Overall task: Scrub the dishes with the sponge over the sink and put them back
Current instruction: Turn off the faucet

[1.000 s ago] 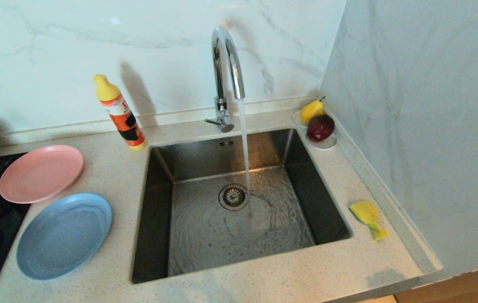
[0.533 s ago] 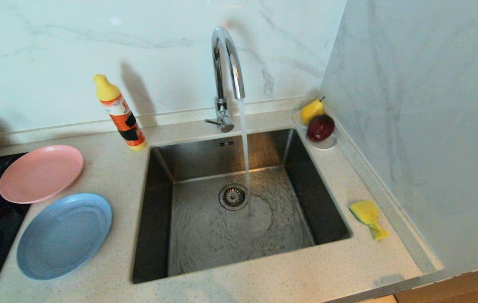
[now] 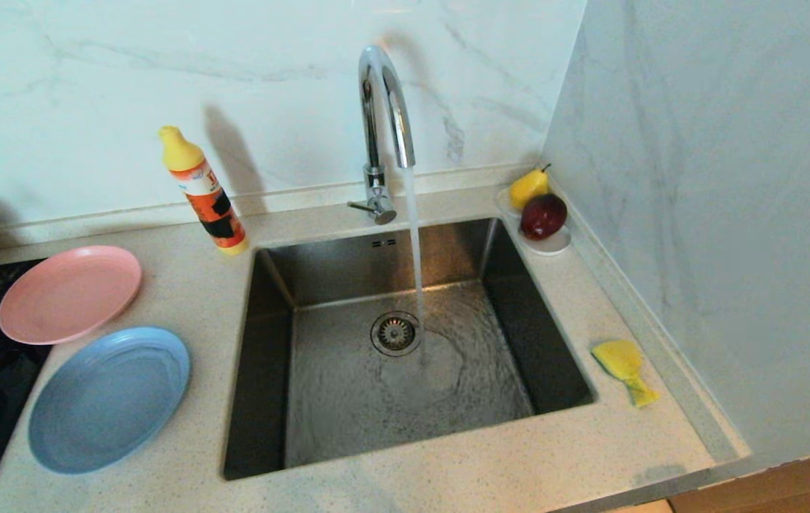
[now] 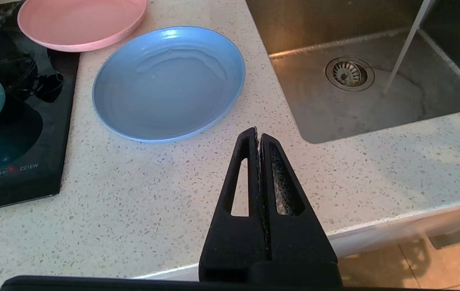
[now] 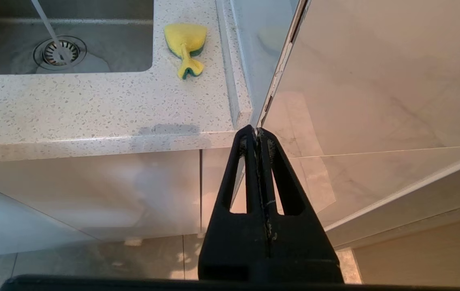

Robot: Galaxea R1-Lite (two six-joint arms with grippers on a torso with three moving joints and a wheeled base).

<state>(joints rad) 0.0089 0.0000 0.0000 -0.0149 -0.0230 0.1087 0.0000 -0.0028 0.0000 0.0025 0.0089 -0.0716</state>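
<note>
Beside the dark steel sink (image 3: 269, 370), the yellow-and-green sponge (image 3: 623, 367) lies loose, away from the closed, empty right gripper (image 5: 257, 131).

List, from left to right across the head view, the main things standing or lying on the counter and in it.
Pink plate → blue plate → detergent bottle → sink → apple → sponge.
</note>
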